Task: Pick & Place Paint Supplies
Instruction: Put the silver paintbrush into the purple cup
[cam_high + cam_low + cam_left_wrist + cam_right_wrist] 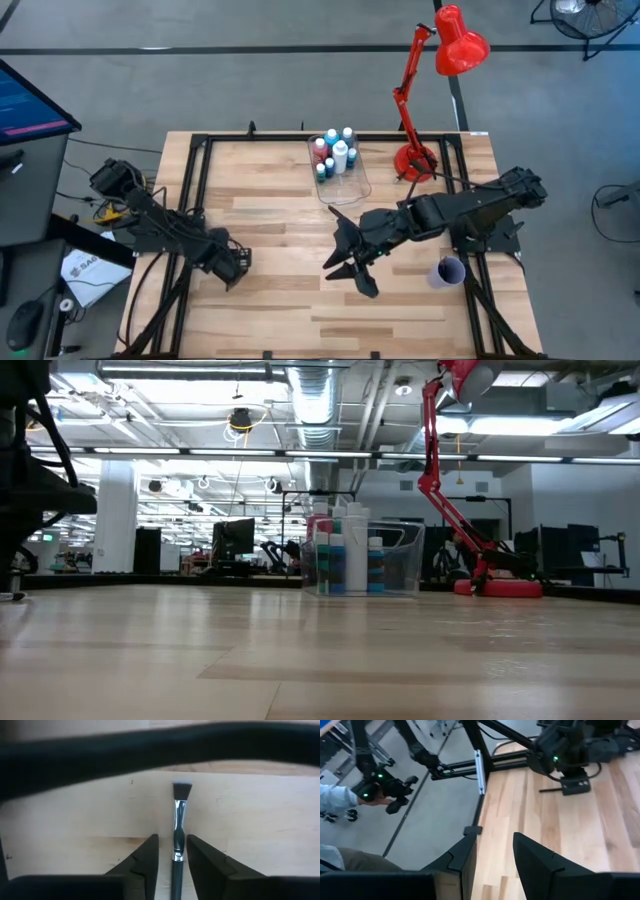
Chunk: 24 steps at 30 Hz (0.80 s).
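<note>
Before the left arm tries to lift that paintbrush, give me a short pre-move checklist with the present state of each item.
1. Paintbrush lies between the left gripper fingers: ok.
2. Fingers closed firmly on the brush: cannot tell; narrow gaps show on both sides.
3. Brush flat on the wooden table, not yet lifted: ok.
4. Clear box has room beside the paint bottles: ok.
5. Right gripper hangs mid-table, between the left arm and the box: not ok.
6. Right gripper empty: ok, nothing between its fingers.
</note>
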### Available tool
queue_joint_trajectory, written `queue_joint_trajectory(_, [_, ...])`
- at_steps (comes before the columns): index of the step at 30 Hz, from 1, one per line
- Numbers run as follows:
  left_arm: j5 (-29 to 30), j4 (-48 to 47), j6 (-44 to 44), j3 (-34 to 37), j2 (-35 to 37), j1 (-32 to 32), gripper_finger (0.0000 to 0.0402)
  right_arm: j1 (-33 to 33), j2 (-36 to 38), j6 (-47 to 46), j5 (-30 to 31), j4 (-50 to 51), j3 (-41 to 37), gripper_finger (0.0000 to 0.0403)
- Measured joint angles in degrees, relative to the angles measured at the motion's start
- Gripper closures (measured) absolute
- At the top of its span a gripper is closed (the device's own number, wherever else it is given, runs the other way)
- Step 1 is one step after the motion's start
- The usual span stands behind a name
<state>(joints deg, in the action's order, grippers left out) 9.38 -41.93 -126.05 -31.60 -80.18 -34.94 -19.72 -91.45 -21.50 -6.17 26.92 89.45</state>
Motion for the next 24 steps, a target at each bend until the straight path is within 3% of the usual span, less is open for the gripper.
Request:
queue_joint_trajectory(12, [0.2, 0.1, 5.7, 0.0, 0.0, 0.4, 0.0355, 1.9, 0.0, 0.1, 0.0, 5.3, 0.0, 0.0282])
queue_joint_trajectory(24, [1.1, 0.6, 12.2, -1.9, -0.6, 0.4, 0.0391, 1.8, 0.0, 7.0, -0.9, 9.5, 0.0, 0.0282])
